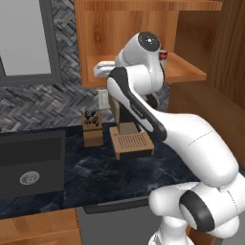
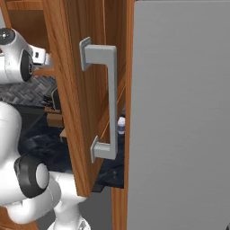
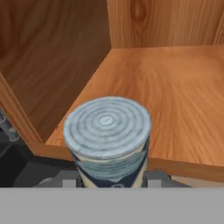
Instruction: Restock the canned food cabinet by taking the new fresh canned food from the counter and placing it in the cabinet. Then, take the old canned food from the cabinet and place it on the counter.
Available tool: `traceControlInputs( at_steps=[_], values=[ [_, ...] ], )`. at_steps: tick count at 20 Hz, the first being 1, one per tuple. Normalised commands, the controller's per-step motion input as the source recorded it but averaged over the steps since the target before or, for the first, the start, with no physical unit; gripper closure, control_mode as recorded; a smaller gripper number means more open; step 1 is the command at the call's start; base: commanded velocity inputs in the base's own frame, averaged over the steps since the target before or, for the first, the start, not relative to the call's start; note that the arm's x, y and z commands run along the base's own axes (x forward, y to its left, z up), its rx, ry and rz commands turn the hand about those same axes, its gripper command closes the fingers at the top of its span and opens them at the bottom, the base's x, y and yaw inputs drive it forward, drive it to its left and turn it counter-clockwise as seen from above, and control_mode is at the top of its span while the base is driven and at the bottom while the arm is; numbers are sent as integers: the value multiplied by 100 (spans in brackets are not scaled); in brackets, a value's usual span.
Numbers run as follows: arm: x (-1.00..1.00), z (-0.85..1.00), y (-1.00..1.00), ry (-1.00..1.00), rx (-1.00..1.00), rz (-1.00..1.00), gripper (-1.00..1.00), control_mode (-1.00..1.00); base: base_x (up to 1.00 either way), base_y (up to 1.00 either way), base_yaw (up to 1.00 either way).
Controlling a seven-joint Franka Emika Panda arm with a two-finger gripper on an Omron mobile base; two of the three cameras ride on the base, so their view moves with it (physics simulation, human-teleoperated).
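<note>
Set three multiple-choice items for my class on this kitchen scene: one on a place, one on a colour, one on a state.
1. Where is the small cylindrical red-and-white can?
A. on the floor
B. on the wooden cabinet shelf
C. in a drawer
2. What colour is the lid of the squat grey-blue can?
A. silvery
B. red
C. black
3. How is the grey-blue can placed?
A. lying on its side
B. crushed flat
C. upright between the fingers of the gripper

Key:
1 B: it stands on the shelf board beside the arm.
2 A: the hand view shows a ringed silvery lid.
3 C: its lid faces up, with a finger at each side.
</note>
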Motion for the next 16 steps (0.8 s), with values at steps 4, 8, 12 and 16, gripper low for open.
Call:
traceControlInputs(
  at_steps=[4, 8, 12, 16],
  values=[
    [-100, 9, 0, 0, 6, 0, 100, -100, 0, 0, 0],
    [-100, -7, 0, 9, 5, 0, 100, -100, 0, 0, 0],
    [-100, -73, 0, 21, 0, 0, 100, -100, 0, 0, 0],
    [-97, -100, 0, 30, -3, 1, 100, -100, 0, 0, 0]
  ],
)
